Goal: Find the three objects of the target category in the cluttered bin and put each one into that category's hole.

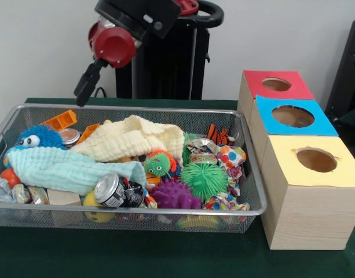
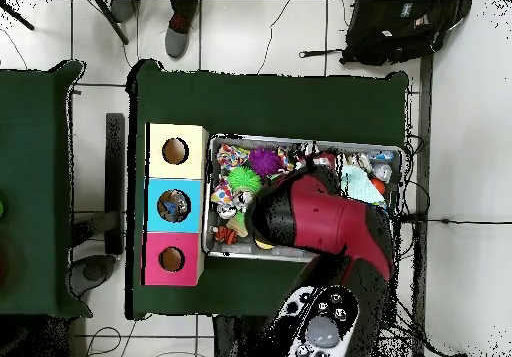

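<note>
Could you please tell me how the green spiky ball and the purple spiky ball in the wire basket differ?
The green spiky ball looks larger than the purple spiky ball. The green one lies farther back in the basket, beside the polka-dot cloth; the purple one lies nearer the front rim, beside the can. Both are round and bristled.

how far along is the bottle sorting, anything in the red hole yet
Nothing looks done: the red hole shows no bottle, though its inside is mostly hidden. The hand hangs above the far left corner of the wire basket, apart from the clutter and carrying nothing. Clear plastic shows only at the basket's near left end. Left: find all three bottles under the cloths and toys and drop each in.
</note>
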Available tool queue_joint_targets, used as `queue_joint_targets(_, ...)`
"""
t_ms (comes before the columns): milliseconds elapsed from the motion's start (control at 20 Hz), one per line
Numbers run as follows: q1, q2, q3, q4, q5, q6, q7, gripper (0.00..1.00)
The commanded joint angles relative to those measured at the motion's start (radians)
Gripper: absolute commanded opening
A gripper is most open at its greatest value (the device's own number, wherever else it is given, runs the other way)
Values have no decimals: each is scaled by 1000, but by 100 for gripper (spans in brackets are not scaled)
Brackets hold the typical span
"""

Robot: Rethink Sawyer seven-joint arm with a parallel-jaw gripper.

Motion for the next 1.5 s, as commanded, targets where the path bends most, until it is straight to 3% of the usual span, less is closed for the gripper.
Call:
queue_joint_targets(50,-127,-20,332,-50,-152,-3,-340,100)
queue_joint_targets(700,-316,-75,542,-44,-314,47,-356,100)
queue_joint_targets(1100,-436,-135,671,-31,-343,125,-417,100)
queue_joint_targets(1500,-533,-121,768,-71,-346,174,-504,100)
